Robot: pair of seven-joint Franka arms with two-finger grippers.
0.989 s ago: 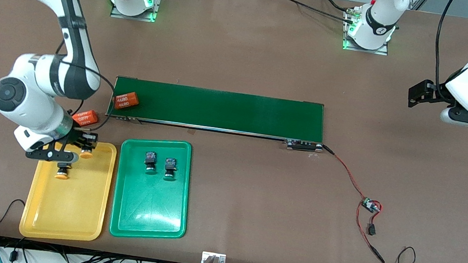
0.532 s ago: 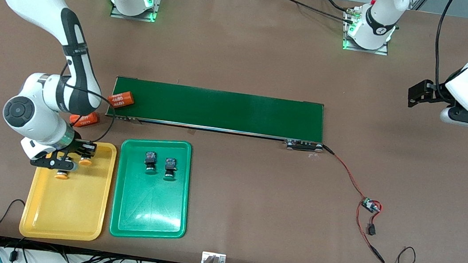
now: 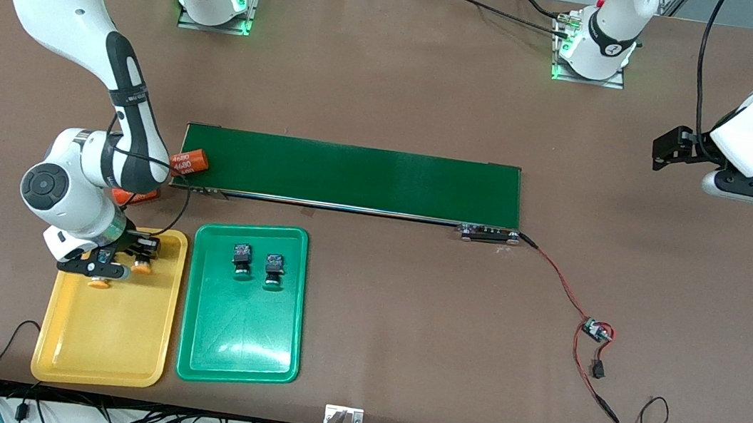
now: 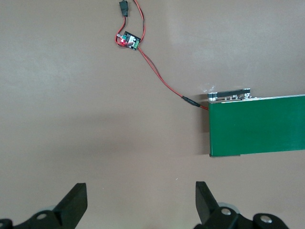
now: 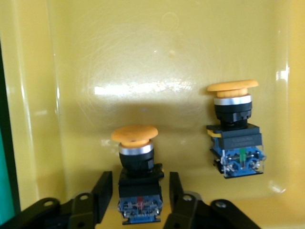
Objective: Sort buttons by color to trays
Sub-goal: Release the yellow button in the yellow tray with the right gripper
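Fingers [image 5: 104, 191] of our right gripper [image 5: 139, 198] stand just apart around a yellow button [image 5: 137, 152] in a yellow tray [image 5: 143, 57] corner. We judge it light and rigid, best gripped by its squarish body. Our left gripper [image 4: 140, 200] waits over bare table, fingers spread.

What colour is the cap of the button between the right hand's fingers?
Yellow-orange cap; clearest in the right wrist view.

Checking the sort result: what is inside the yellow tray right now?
Two yellow-capped buttons lie in the yellow tray. The right gripper is open around one of them, hiding part of its body. Nothing else shows inside.
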